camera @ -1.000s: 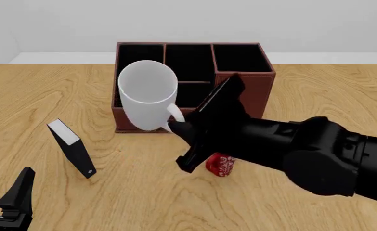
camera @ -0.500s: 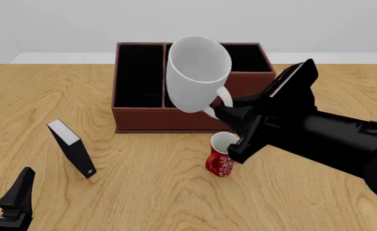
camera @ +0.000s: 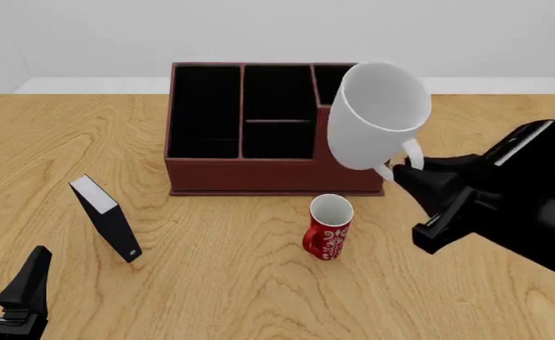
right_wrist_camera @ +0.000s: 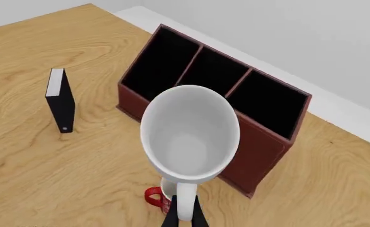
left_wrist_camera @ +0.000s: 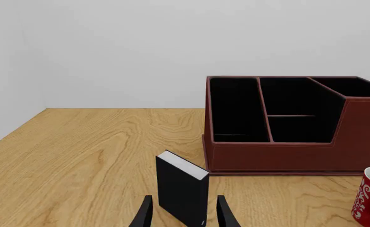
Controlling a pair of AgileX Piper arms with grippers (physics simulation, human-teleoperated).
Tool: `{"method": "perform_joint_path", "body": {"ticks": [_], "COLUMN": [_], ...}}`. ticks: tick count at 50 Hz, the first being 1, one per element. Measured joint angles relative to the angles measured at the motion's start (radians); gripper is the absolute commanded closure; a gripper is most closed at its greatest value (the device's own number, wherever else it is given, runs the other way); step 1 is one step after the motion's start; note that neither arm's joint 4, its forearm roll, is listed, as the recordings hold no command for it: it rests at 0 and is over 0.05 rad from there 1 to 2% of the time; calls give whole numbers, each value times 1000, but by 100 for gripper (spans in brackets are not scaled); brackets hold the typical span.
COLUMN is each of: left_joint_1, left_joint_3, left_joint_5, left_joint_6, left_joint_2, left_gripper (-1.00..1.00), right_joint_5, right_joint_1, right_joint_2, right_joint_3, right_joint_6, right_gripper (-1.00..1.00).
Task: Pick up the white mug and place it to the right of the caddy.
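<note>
My right gripper (camera: pixel 402 170) is shut on the loop handle of the white mug (camera: pixel 378 117) and holds it in the air, tilted, in front of the right end of the caddy (camera: pixel 249 166). In the right wrist view the white mug (right_wrist_camera: pixel 188 135) fills the middle with its mouth facing the camera, and my right gripper (right_wrist_camera: pixel 183 220) pinches its handle. The caddy (right_wrist_camera: pixel 260 146) lies below and behind it. The caddy (left_wrist_camera: pixel 279 153) also shows in the left wrist view. My left gripper (camera: pixel 8 283) is open and empty at the near left corner.
A red mug with a white pattern (camera: pixel 329 227) stands upright just in front of the caddy, under the right arm's path. A small black-and-white book-like box (camera: pixel 107 218) stands at the left, right ahead of my left gripper (left_wrist_camera: pixel 183 217).
The right arm has carried the white mug to the right, from in front of the caddy's left half to its right end. The red mug is now uncovered. The left arm has not moved.
</note>
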Motion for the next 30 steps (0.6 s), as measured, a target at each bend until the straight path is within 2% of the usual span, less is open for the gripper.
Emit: {"method": "perform_joint_path", "body": {"ticks": [30], "left_joint_1": [0], "left_joint_3": [0], "left_joint_5": [0], "left_joint_6": [0], "left_joint_2": [0], "left_gripper": [-100], "right_joint_5": [165], "right_joint_1": [-273], "right_joint_2": [-285], "right_joint_3": [113], "right_joint_6": [3], "right_gripper": [100]}}
